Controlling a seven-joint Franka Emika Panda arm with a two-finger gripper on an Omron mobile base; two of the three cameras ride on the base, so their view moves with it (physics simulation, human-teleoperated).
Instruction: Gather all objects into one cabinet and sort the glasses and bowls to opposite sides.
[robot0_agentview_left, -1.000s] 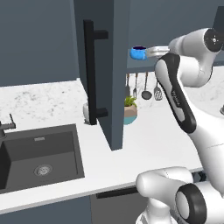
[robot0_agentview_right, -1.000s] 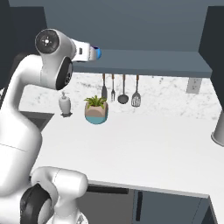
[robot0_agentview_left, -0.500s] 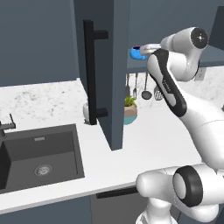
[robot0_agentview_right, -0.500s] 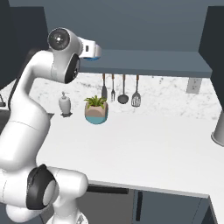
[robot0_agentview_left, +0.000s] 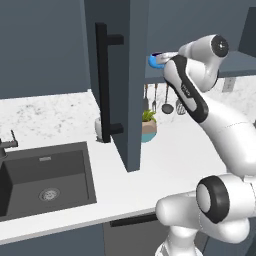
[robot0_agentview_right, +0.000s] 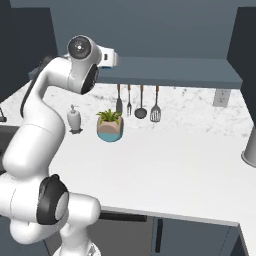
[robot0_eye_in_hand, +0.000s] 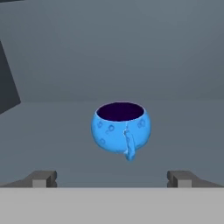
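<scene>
Blue mug (robot0_eye_in_hand: 121, 130) sits upright on the cabinet shelf (robot0_eye_in_hand: 52, 144) before the wide-spread claw (robot0_eye_in_hand: 112, 178)

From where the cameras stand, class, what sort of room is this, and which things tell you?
A kitchen, rendered: a dark sink set in a pale counter, utensils hanging on the wall, and an open wall cabinet.

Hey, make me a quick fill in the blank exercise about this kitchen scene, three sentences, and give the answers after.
1. The small mug on the cabinet shelf is bright ____.
2. The gripper faces the mug with its jaws ____.
3. The potted plant stands on the counter below a row of hanging ____.

Missing words: blue; open; utensils
</scene>
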